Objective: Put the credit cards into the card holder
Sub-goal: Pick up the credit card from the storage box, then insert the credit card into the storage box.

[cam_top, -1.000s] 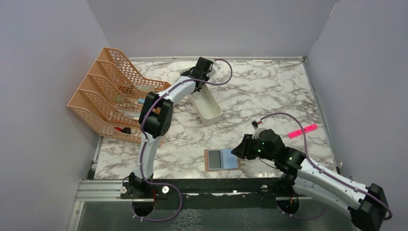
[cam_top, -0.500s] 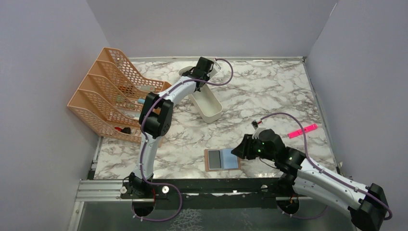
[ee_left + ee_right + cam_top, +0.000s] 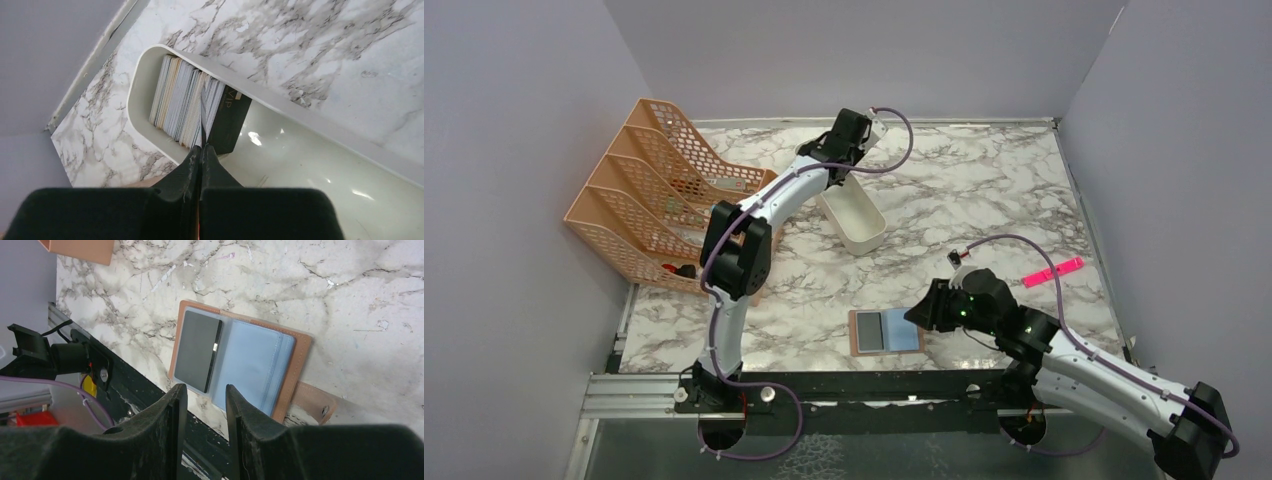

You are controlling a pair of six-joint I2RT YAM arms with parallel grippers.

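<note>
Status: left gripper (image 3: pixel 201 150) is above the white tray (image 3: pixel 310 150), lifting a card out. Its jaws are pinched right together on the top edge of one card (image 3: pixel 202 117) from mid-stack. The credit cards (image 3: pixel 175 100) stand on edge, packed into the tray's rounded end, with a black card (image 3: pixel 231 122) leaning on them. An edge pinch from above looks like the only way in. It reads as a single card, but I can't rule out two.

The card holder (image 3: pixel 300 347) lies open and flat near the front edge of the table, well apart from the tray. A dark card (image 3: pixel 197 350) sits in one pocket. The light blue panel (image 3: pixel 255 365) beside it could be a card or a bare pocket; I can't tell which. The snap strap (image 3: pixel 312 402) is splayed out to the side, so the pockets are reachable.

Right gripper (image 3: pixel 204 390) hangs over the holder's pocket side, jaws about half open and gripping nothing. My guess is it's parked there to pin the holder or take a handoff.

Risk: neighbouring cards may drag up with the pinched one, so a slow, straight lift makes sense.
</note>
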